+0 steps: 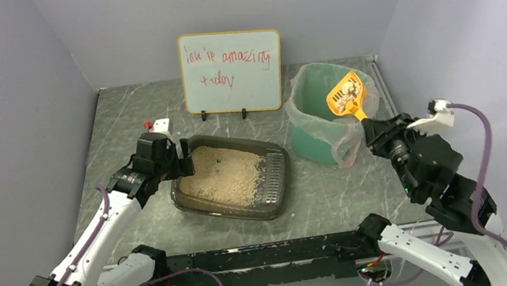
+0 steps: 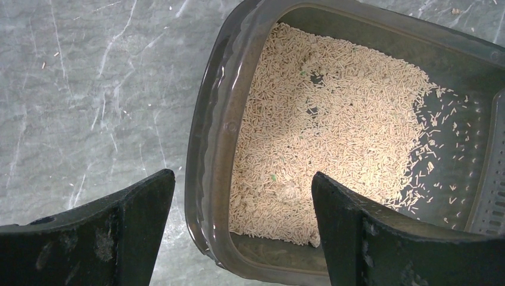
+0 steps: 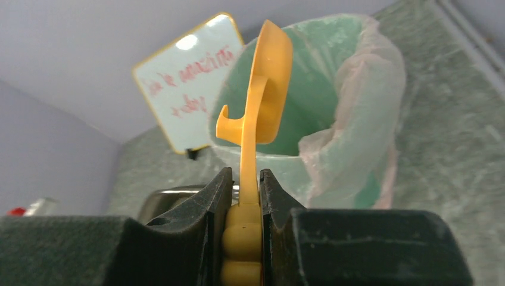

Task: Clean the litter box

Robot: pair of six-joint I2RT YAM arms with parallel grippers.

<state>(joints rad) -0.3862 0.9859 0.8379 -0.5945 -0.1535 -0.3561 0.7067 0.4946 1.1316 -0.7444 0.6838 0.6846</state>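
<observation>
The litter box point(image 1: 232, 212) is a dark see-through tray in the middle of the table, with tan litter point(image 1: 228, 171) inside and a ridged grate end point(image 1: 278, 173) on its right. My left gripper point(image 1: 184, 159) is open and straddles the box's left wall point(image 2: 205, 149). One finger point(image 2: 140, 208) is outside the wall and the other point(image 2: 339, 208) is over the litter point(image 2: 333, 113). My right gripper point(image 1: 370, 126) is shut on the handle of a yellow scoop point(image 3: 250, 149). The scoop's head point(image 1: 345, 94) is held over the green bin point(image 1: 317, 146) with bits in it.
A clear liner point(image 3: 357, 137) drapes over the green bin's rim at the back right. A whiteboard point(image 1: 232, 72) with red writing stands at the back. A small white and red mount sits on top of my left gripper. Grey walls close in on both sides.
</observation>
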